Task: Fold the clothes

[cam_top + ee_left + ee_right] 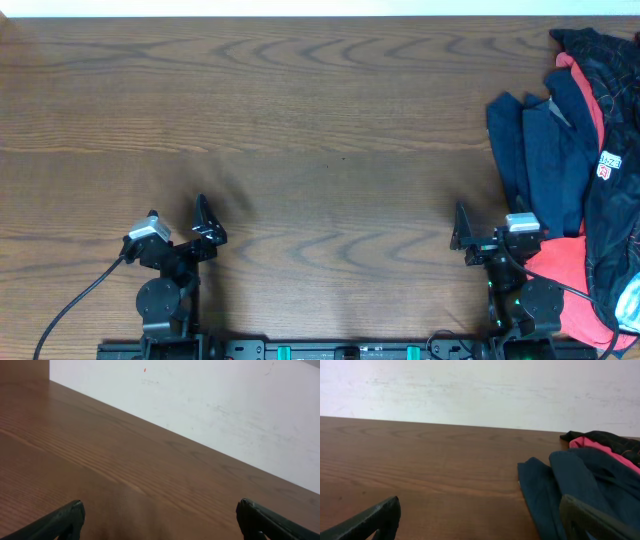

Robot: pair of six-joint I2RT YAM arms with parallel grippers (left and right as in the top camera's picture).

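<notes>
The left gripper [160, 506] and right gripper [480, 501] are holding their fingers apart, gripping nothing. The clothes [565, 160] are lying heaped at the right edge of the table [320, 100], beside the right gripper.

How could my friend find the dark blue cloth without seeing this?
Look across the wooden table to the pile of clothes at its right edge. The dark blue cloth lies on the pile's left side, nearest the bare wood. It alone is dark blue; its neighbours are a red cloth and a black jersey with logos.
</notes>
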